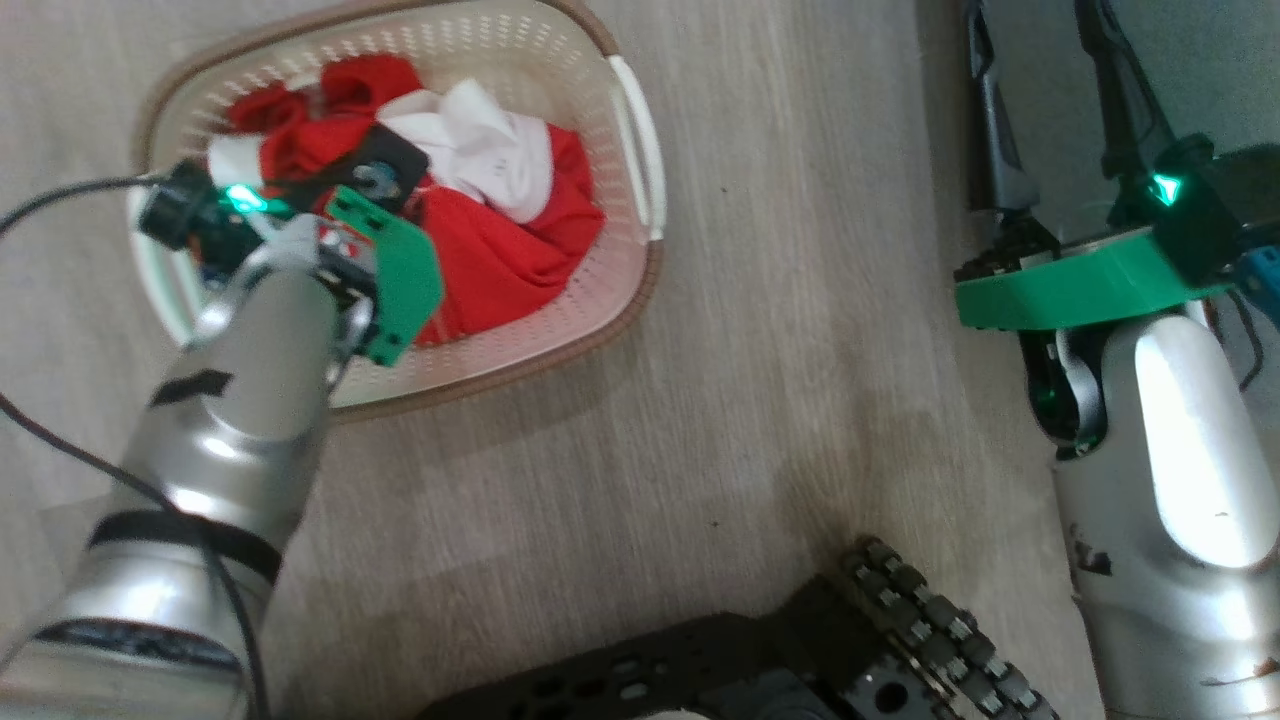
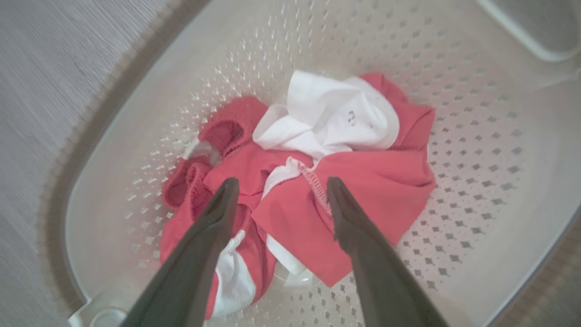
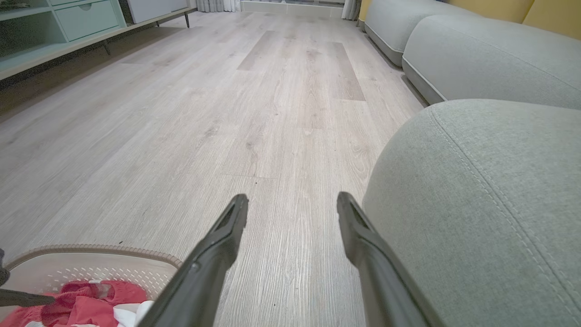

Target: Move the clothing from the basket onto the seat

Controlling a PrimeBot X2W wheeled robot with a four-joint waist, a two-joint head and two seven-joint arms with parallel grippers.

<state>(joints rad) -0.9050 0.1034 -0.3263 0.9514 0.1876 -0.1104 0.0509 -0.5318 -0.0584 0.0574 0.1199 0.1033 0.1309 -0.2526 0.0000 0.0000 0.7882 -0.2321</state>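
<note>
The cream basket (image 1: pixel 612 322) stands on the wooden floor, holding a crumpled heap of red and white clothing (image 1: pixel 500 250). My left arm reaches over the basket. In the left wrist view my left gripper (image 2: pixel 280 181) hangs open just above the clothing (image 2: pixel 372 181), fingertips straddling a red fold with a stitched white hem, inside the perforated basket (image 2: pixel 476 136). My right gripper (image 3: pixel 292 197) is open and empty over bare floor, beside the grey-green seat (image 3: pixel 490 204) on its right. The basket (image 3: pixel 91 265) and clothing (image 3: pixel 81 302) lie at its lower left.
My black wheeled base (image 1: pixel 800 650) sits at the bottom of the head view. A dark cable (image 1: pixel 60 200) runs from the left wrist. More sofa cushions (image 3: pixel 476 50) line the right side, and a pale cabinet (image 3: pixel 68 22) stands far left across open floor.
</note>
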